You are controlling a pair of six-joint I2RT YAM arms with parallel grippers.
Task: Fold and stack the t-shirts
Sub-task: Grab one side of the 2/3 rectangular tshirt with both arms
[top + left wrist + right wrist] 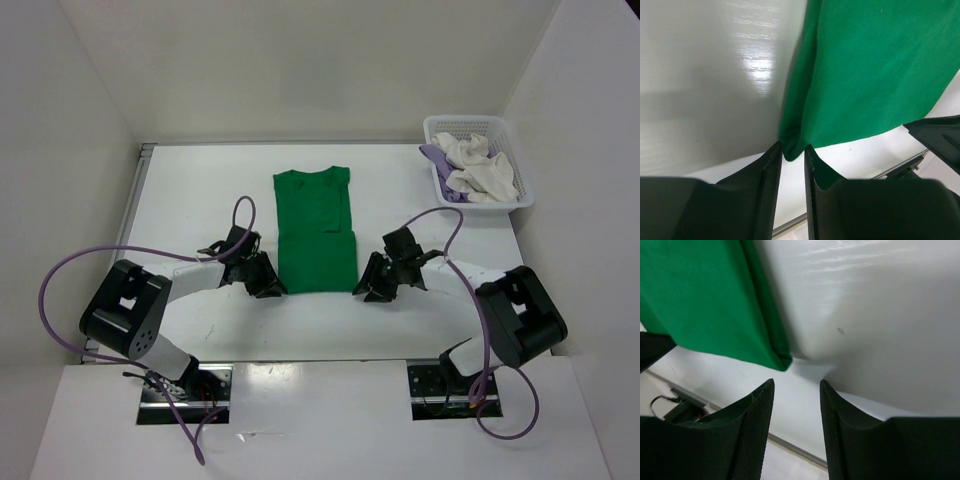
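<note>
While the green t-shirt [315, 235] is lying flat on the table [200, 190] w/ its long axis running straight away from the arm bases, the L gripper [268, 285] is sitting at its near-left corner and the R gripper [366, 288] at its near-right corner. So each arm is about equally near its own end of the hem. The white lattice basket [470, 125] is standing well past the shirt's far-right corner, w/ the white t-shirt [480, 170] and lavender t-shirt [436, 155] bunched inside.

L wrist view: the L gripper [793, 150] jaws are standing narrow, still part open around the green t-shirt [865, 75] corner. Cloth is filling the gap, and the rest is spreading up and right.

R wrist view: the R gripper [796, 385] jaws are standing wide w/ nothing btwn them. The green t-shirt [700, 295] corner is lying just ahead, off the left fingertip, not touching. Prob. R is needing a short shift onto that corner before both can lift the hem together.
</note>
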